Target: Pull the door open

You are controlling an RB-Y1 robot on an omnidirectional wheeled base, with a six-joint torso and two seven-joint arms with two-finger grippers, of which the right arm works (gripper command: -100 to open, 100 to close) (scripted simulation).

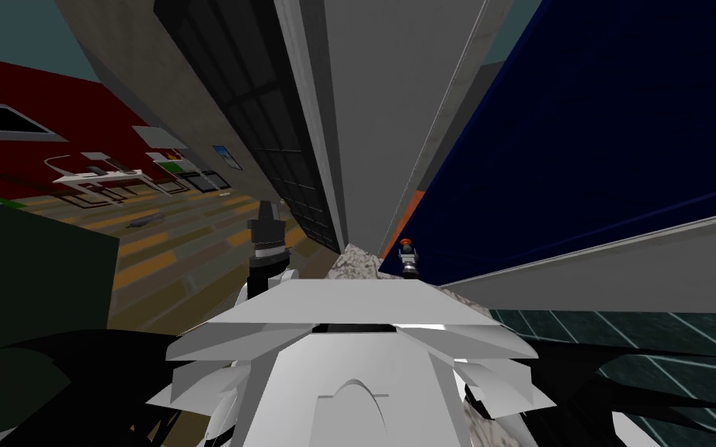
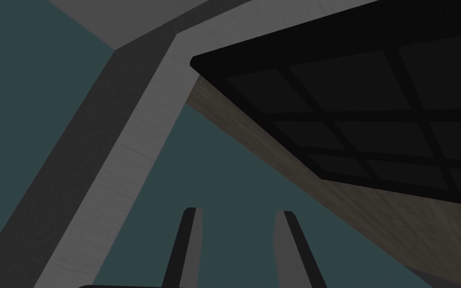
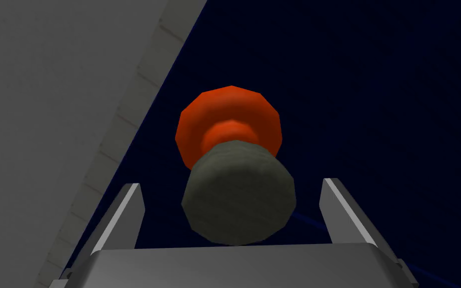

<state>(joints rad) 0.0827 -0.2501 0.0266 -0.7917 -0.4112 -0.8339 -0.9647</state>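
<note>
My right gripper [image 3: 232, 184] is at the door knob [image 3: 238, 200]. Its two fingers [image 3: 124, 212] stand wide apart, one on each side of the knob, and neither touches it. The knob is a dull grey-green ball on a bright orange neck and rose [image 3: 229, 120], fixed to a very dark blue door [image 3: 374, 90]. The ball sits low between the fingers, close to the gripper's body. From this angle I cannot tell whether it rests against that body or hangs just clear of it.

Next to the door, on the side of one finger, runs a plain grey wall [image 3: 49, 100] with a pale blocky edge where the two meet. In the head view the knob shows as a small orange spot near the door's edge, just above my chest, with the right hand directly beneath it.

My left gripper [image 2: 238, 211] is held up on the left, well apart from the door, with its fingers open and nothing between them.
</note>
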